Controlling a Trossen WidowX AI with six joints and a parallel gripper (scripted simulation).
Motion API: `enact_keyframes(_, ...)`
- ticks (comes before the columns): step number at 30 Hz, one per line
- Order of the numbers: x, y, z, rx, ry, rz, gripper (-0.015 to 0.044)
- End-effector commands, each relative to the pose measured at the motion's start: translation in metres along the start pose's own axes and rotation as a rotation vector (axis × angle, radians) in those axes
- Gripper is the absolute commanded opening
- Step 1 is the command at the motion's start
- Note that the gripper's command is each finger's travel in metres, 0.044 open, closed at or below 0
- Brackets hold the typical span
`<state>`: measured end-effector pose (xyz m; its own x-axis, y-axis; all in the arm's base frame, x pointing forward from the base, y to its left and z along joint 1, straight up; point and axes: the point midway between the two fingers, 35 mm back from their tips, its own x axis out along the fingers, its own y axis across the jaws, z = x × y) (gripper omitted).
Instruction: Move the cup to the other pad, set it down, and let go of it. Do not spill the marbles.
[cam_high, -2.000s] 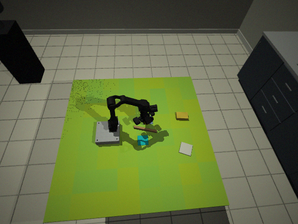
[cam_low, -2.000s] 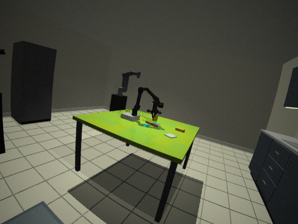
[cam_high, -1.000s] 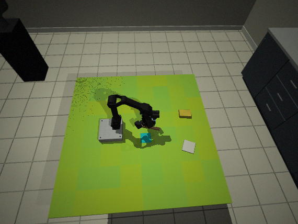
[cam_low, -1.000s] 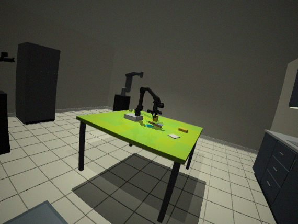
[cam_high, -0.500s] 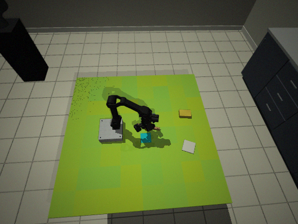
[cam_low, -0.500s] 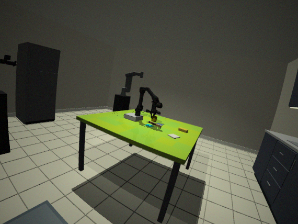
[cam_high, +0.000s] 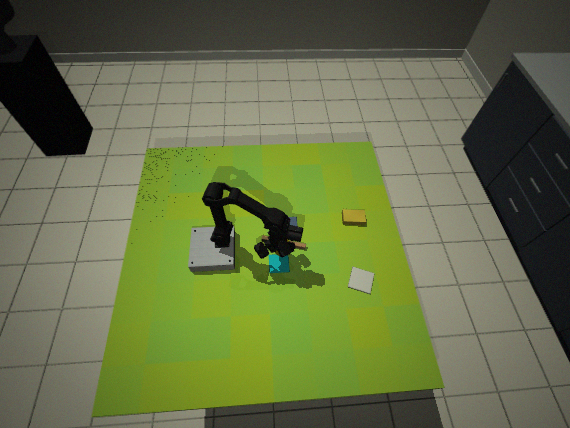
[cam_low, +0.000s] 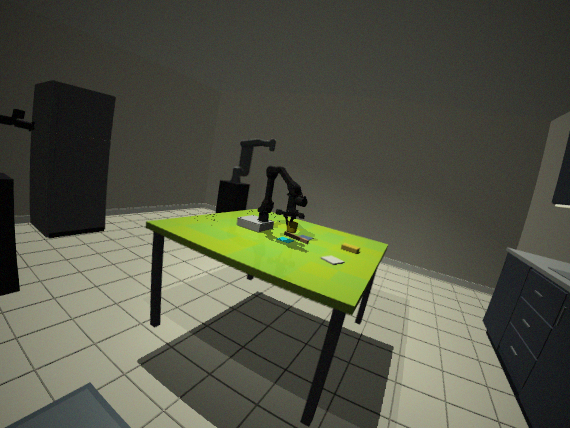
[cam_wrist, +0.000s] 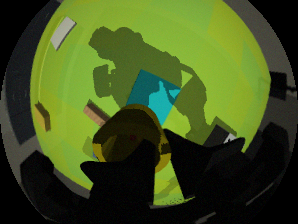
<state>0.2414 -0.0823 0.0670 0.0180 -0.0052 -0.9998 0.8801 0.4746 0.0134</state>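
Cup in carry, cyan pad likely next

We tag this as the transport step. Our gripper (cam_high: 273, 249) (cam_low: 291, 220) (cam_wrist: 158, 132) is clamped on the yellow-brown cup (cam_low: 292, 227) (cam_wrist: 134, 114), which hangs above the table (cam_high: 190, 335) (cam_low: 250, 250) (cam_wrist: 210, 55), roughly upright in the exterior view. From the top, the arm hides it. A small reddish spot shows inside, probably a marble; count unreadable.

The cyan pad (cam_high: 279, 265) (cam_low: 285, 240) (cam_wrist: 142, 89) has no cup on it, and the blue pad (cam_high: 293, 220) (cam_low: 306, 238) lies across the wooden bar (cam_high: 301, 246) (cam_low: 295, 236) (cam_wrist: 95, 114). We read cyan as the goal, given the claw's place near the bar on that side; not certain.

Next move: keep the cup level and high enough to pass the bar, centre it over cyan, lower slowly until the base sits flat, then spread the fingers and back off straight up. Risks: clipping the bar, a quick stop sloshing marbles out, or releasing with the base half off the pad.
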Motion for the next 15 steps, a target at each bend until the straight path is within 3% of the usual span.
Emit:
enact_keyframes(1, 0.0, -0.006, 0.005, -0.002, -0.003, -0.005, 0.0)
enact_keyframes(15, -0.001, -0.026, 0.022, -0.002, -0.004, -0.007, 0.0)
